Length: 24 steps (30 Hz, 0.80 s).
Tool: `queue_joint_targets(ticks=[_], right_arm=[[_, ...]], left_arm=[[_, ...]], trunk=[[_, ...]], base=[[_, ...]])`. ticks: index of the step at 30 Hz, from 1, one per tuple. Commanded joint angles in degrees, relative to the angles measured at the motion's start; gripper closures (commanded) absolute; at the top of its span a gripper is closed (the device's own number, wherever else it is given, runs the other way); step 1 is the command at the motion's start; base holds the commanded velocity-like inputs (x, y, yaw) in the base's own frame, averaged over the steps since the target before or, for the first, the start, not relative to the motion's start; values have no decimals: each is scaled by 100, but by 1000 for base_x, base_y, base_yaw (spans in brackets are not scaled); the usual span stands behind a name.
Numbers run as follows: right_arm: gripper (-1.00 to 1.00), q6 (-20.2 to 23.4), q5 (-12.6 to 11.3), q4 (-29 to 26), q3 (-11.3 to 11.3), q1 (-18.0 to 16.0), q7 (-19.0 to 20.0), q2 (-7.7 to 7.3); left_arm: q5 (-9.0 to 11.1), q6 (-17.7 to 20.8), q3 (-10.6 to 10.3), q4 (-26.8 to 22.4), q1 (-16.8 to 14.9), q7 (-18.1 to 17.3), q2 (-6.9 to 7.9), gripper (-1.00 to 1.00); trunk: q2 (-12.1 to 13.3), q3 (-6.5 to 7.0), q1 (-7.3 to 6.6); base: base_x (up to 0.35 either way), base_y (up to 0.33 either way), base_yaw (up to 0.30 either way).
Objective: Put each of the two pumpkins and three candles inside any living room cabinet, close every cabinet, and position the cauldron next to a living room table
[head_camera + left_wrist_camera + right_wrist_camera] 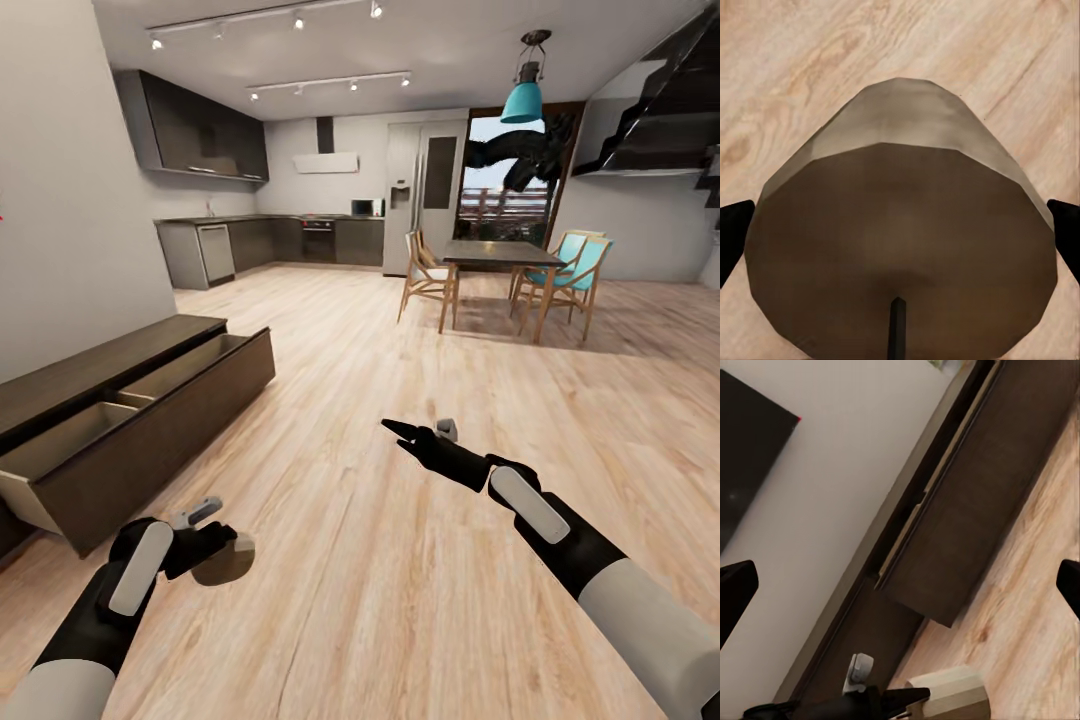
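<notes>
Pale wood flooring runs past the cabinet (150, 420), whose drawer stands pulled out, so the left gripper (225, 548), clamped on a candle (900, 247), should carry it over the drawer's front edge before releasing, while the right gripper (400, 432) hangs parted, empty.

The pale wood floor (360, 520) is carrying the low dark cabinet (110, 380) standing against the left wall with its long drawer (150, 440) hanging open, while farther back a dining table (500, 255) and its chairs (428, 275) are standing on the same boards.
</notes>
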Motion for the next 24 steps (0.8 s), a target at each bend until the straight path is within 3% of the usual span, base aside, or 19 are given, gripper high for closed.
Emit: queue_joint_targets(ticks=[1, 24], right_arm=[[-100, 8, -37, 3, 14, -6, 8, -4], [-100, 8, -37, 4, 21, -6, 8, 5]], left_arm=[[60, 15, 3, -9, -2, 59, 1, 100], [68, 14, 3, -9, -2, 63, 1, 100]], trunk=[[-2, -6, 2], [-2, -6, 2]], base=[[282, -158, -141], [282, -163, -30]])
